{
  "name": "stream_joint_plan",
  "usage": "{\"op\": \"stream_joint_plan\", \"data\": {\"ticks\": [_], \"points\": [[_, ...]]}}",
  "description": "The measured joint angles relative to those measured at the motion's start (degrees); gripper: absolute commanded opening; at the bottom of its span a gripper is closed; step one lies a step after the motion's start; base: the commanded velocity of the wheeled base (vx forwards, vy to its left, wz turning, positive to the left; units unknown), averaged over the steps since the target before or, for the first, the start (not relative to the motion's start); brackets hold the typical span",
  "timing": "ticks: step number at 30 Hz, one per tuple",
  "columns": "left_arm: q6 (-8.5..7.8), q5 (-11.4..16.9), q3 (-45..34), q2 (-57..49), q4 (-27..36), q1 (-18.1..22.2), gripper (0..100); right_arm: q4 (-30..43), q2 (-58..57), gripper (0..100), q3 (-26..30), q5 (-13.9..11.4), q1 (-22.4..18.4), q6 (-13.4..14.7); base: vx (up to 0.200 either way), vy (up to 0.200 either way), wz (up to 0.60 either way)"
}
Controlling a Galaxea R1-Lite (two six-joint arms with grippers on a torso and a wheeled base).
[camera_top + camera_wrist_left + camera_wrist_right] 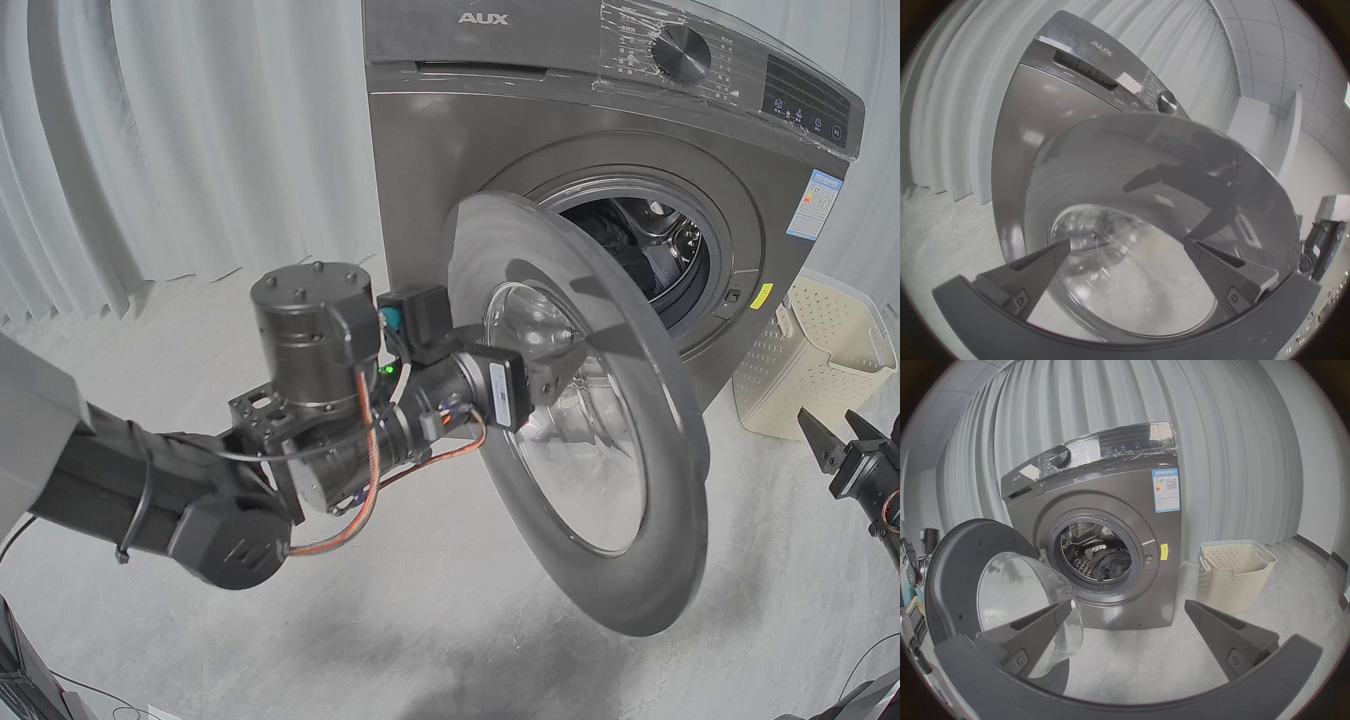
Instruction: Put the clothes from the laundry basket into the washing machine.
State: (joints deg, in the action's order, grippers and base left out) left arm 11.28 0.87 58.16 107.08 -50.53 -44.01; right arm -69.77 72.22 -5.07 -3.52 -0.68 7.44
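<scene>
The left arm (187,487) stretches forward, its left gripper (1127,246) spread wide just before the washing machine door (656,544), facing its outer side. The right gripper (1127,606), also spread, hangs well right of that door.

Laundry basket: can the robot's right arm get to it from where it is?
Probably yes. The right gripper hangs open near the laundry basket, with only bare floor between them. The open door stands off to its left, out of the way.
</scene>
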Motion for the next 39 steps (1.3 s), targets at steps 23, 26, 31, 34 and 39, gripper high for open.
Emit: {"op": "stream_joint_plan", "data": {"ticks": [23, 26, 31, 34, 39], "points": [[4.27, -6.39, 3.38, 2.76, 5.46, 2.15, 100, 0.05, -2.57, 100, 3.64, -3.56, -2.04, 0.22, 0.000, 0.000, 0.00], [4.02, -6.28, -3.60, -1.79, 5.51, 2.12, 100, 0.77, -3.17, 100, 3.93, -6.19, -1.32, 0.02, 0.000, 0.000, 0.00], [3.12, -6.34, -15.88, -12.19, 5.97, 2.12, 100, 4.18, -5.51, 100, 4.04, -10.08, 0.05, -0.22, 0.000, 0.000, 0.00], [2.40, -6.85, -23.32, -18.80, 6.39, 2.23, 100, 7.89, -7.28, 100, 3.39, -11.36, 0.68, -0.35, 0.000, 0.000, 0.00], [1.17, -15.03, -33.30, -27.01, 6.24, 2.72, 100, 12.48, -9.81, 100, 1.68, -12.75, 1.34, -0.49, -0.040, 0.000, 0.00]]}}
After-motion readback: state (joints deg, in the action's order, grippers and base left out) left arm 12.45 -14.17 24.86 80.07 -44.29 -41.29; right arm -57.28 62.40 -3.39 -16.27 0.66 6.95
